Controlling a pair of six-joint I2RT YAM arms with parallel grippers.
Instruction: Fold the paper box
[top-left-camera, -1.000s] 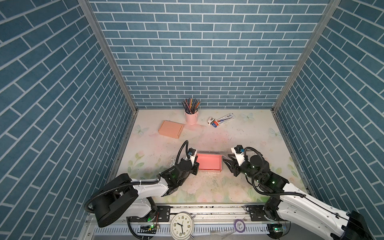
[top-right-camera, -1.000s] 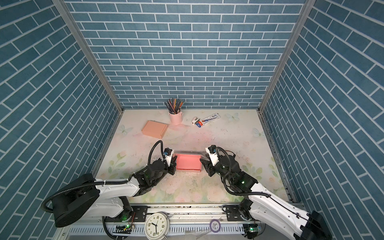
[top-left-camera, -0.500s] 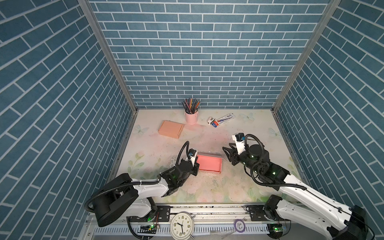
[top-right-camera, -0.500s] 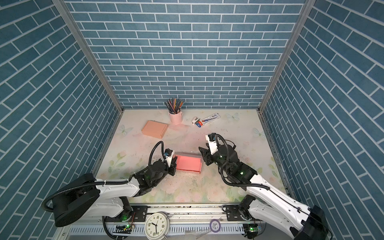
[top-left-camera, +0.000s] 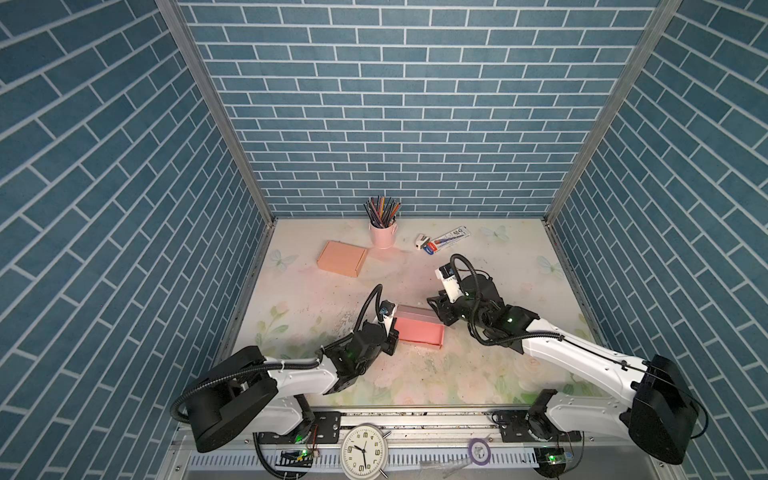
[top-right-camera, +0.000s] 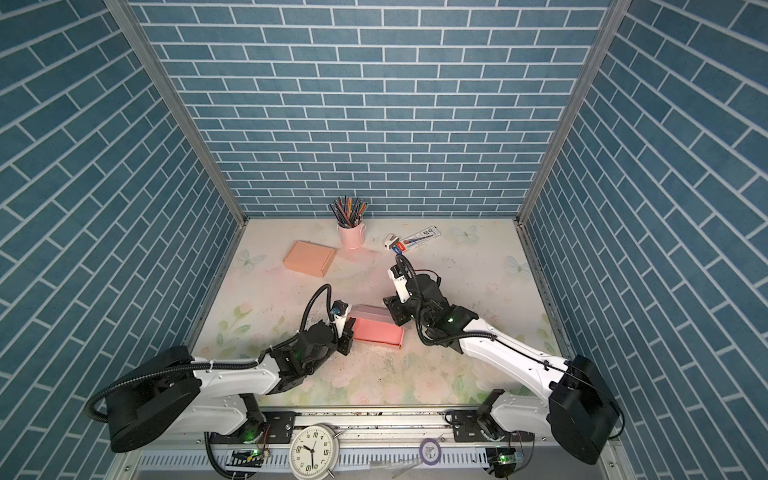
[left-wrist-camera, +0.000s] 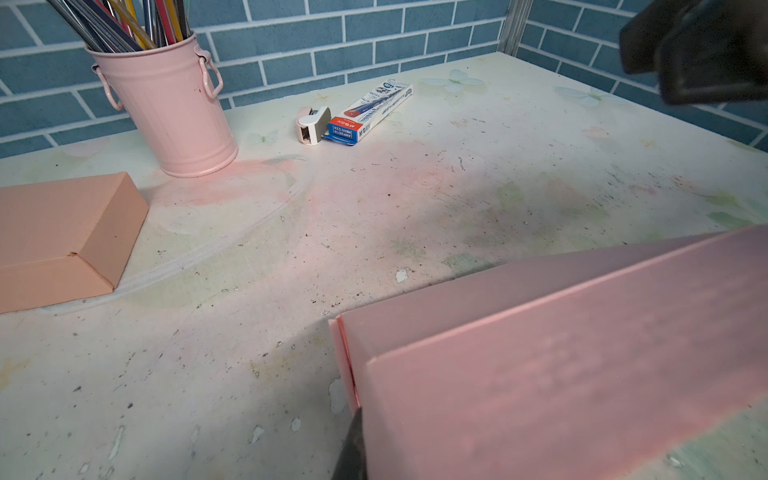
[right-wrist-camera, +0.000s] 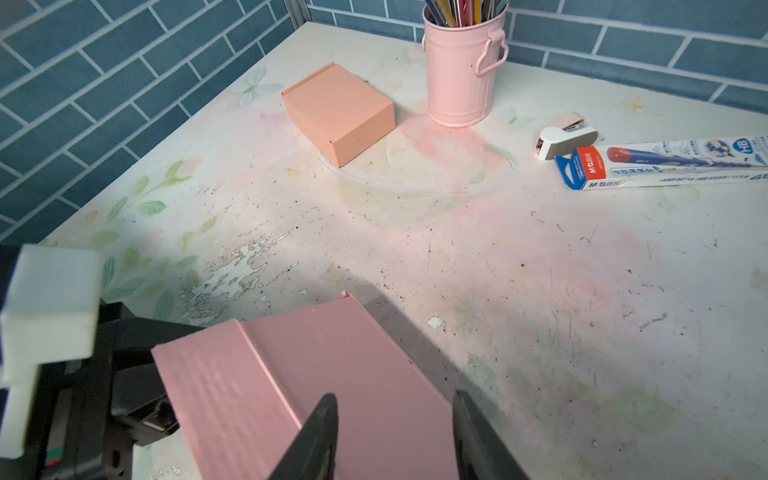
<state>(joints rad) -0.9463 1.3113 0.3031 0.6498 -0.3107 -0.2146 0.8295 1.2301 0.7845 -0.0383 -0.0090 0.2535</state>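
The pink paper box (top-left-camera: 417, 332) (top-right-camera: 377, 330) lies low in the middle of the table in both top views, its lid flap raised along the back edge. My left gripper (top-left-camera: 392, 338) (top-right-camera: 347, 338) is at the box's left end. In the left wrist view one dark finger (left-wrist-camera: 354, 444) touches the outside of the end wall (left-wrist-camera: 345, 361), and the box (left-wrist-camera: 561, 374) hides the other finger. My right gripper (top-left-camera: 439, 311) (right-wrist-camera: 395, 419) hangs open just above the box's far right corner, over the lid (right-wrist-camera: 353, 374), with nothing between its fingers.
A folded orange box (top-left-camera: 343, 258) sits at the back left. A pink pencil cup (top-left-camera: 383, 232), a stapler (top-left-camera: 422, 240) and a pencil pack (top-left-camera: 449, 237) stand along the back. Brick walls close three sides. A clock (top-left-camera: 364, 452) rests on the front rail.
My right gripper has moved from beside the box's right end back and slightly left, over its far corner. The left arm and the box have stayed where they were.
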